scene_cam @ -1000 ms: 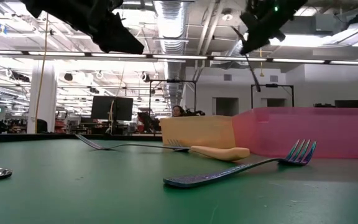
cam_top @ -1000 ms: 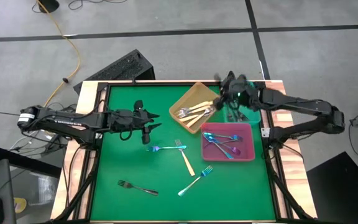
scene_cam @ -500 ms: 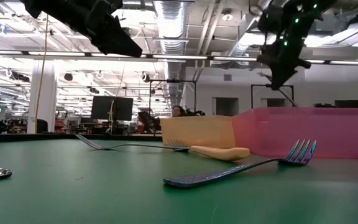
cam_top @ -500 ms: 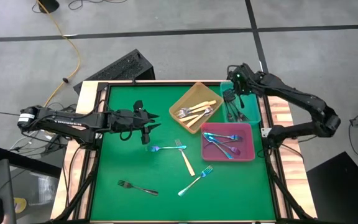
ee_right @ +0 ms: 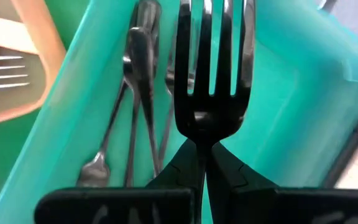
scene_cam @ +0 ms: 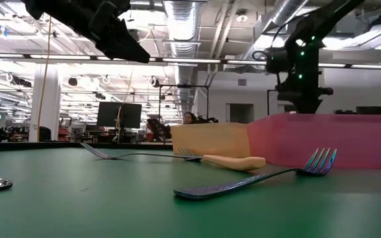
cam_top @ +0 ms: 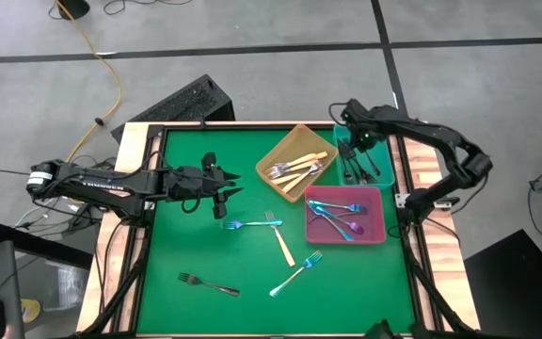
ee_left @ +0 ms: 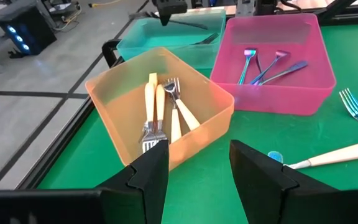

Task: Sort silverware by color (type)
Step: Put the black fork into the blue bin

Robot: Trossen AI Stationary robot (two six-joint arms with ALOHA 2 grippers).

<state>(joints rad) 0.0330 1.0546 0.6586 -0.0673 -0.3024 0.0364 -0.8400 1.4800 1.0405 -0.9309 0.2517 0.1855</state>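
My right gripper (cam_top: 359,147) is shut on a black fork (ee_right: 213,62) and hangs over the teal tray (cam_top: 380,171) at the far right, where other black forks (ee_right: 138,99) lie. The orange tray (cam_top: 290,143) holds cream-handled forks (ee_left: 160,115). The pink tray (cam_top: 376,231) holds iridescent blue forks (ee_left: 266,62). Loose on the green mat lie two blue forks (cam_top: 243,224) (cam_top: 297,273), a cream fork (cam_top: 281,241) and a black fork (cam_top: 208,282). My left gripper (cam_top: 226,194) hovers open over the mat's left-middle, touching nothing. My right gripper pinches the black fork at its neck (ee_right: 199,127), just behind the tines, between the two fingers. The fingers slant steeply down from above. The tines stick out beyond the fingertips, over the forks in the teal tray. I cannot tell whether they touch anything.
The three trays stand close together at the far right of the mat. A black frame (cam_top: 137,235) borders the mat. Bare mat (cam_top: 196,151) lies at the far left and along the near edge.
My right gripper has sunk toward the teal tray and tipped from a shallow slant to pointing steeply down, staying shut on the black fork. Its arm has swung round toward the table's far right corner. The left arm has kept still.
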